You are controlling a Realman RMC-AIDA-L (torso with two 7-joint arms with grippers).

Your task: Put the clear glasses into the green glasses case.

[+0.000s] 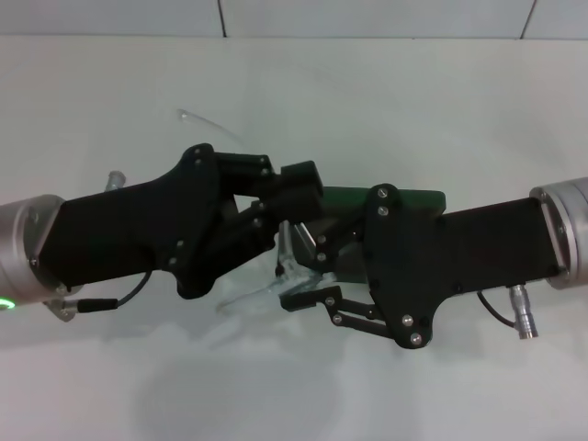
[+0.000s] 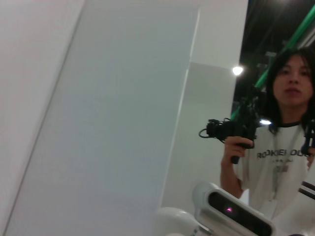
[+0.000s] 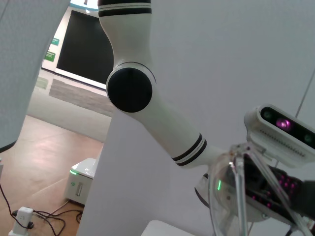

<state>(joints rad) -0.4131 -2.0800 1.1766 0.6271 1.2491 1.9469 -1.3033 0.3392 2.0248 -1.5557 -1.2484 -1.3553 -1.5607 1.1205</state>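
A plain white surface (image 1: 386, 92) met pale wall panels (image 1: 367, 16); beyond lay tan floor (image 3: 44, 162) and a dark window (image 3: 83, 49).

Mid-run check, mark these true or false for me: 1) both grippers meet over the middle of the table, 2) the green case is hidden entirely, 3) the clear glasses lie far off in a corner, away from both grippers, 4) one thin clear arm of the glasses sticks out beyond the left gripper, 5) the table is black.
1) True: the left gripper and the right gripper meet mid-table.
2) False: part of the dark green rectangular glasses case shows between the grippers.
3) False: the transparent-framed clear glasses lie right at the grippers' fingertips.
4) True: a thin clear glasses arm curves out on the far side.
5) False: the table is white.
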